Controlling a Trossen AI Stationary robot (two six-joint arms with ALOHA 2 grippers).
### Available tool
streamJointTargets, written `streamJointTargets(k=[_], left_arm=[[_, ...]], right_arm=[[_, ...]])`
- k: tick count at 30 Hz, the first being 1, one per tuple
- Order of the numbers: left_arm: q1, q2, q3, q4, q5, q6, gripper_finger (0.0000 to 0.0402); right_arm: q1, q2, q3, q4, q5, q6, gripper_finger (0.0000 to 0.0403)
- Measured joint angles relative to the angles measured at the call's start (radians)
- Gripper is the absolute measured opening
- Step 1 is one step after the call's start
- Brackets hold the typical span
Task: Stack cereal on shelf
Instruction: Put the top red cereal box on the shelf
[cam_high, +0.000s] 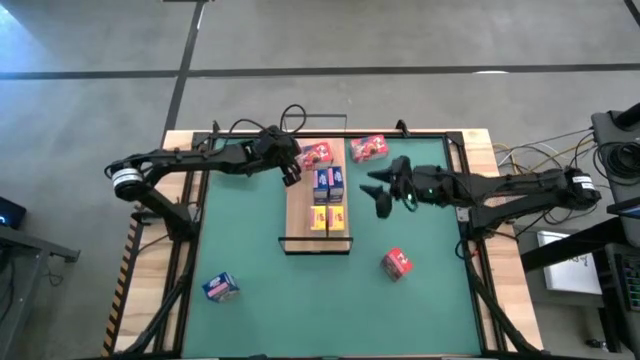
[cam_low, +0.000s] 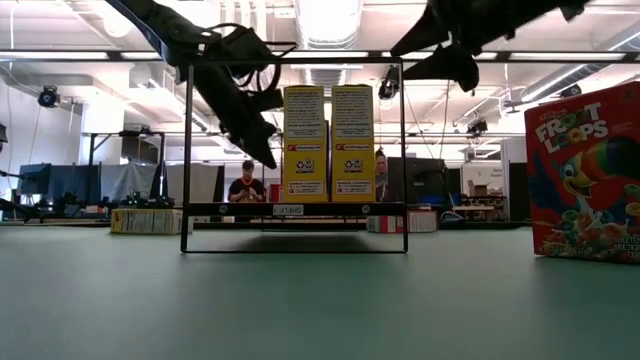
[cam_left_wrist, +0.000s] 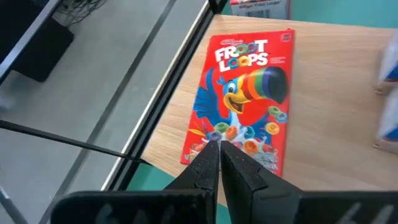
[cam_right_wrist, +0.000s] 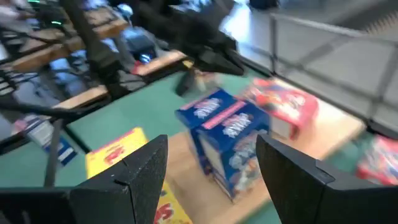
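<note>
On the long light-wood shelf (cam_high: 317, 205) stand blue and yellow cereal boxes (cam_high: 329, 200), one red lying flat; three boxes remain off it. Left gripper (cam_high: 291, 174) closed, right gripper (cam_high: 383, 190) open, empty.

We see open green mat (cam_high: 300, 290) between 2 stray boxes; the shelf (cam_high: 296, 212) is crowded, its wire frame (cam_low: 187, 150) barring the ends

A rainbow-beaked toucan and white lettering are printed on the red Froot Loops box (cam_left_wrist: 239, 99). Yellow boxes (cam_low: 328, 142) and blue boxes (cam_right_wrist: 227, 134) are set on the light-wood shelf (cam_high: 300, 215); the mat (cam_high: 420, 290) is coloured green.
</note>
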Motion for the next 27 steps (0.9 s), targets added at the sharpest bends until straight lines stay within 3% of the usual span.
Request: streamJointTargets(k=[4,9,16,22,27], left_arm=[[0.0,-0.043,-0.004,-0.009,0.09,0.029,0.0],[0.008,-0.114,-0.035,0.034,0.279,0.068,0.0],[0.015,-0.184,-0.128,0.075,0.279,0.086,0.0],[0.036,-0.188,-0.186,0.171,0.279,0.125,0.0],[0.056,-0.157,-0.19,0.219,0.28,0.139,0.0]], right_arm=[[-0.12,0.04,0.167,-0.218,-0.035,0.073,0.0233],[-0.314,0.15,0.395,-0.41,-0.254,0.079,0.0233],[-0.516,0.412,0.643,-0.561,-0.516,0.062,0.0233],[-0.582,0.611,0.765,-0.583,-0.6,0.021,0.0233],[-0.59,0.706,0.783,-0.567,-0.619,0.0,0.0233]])
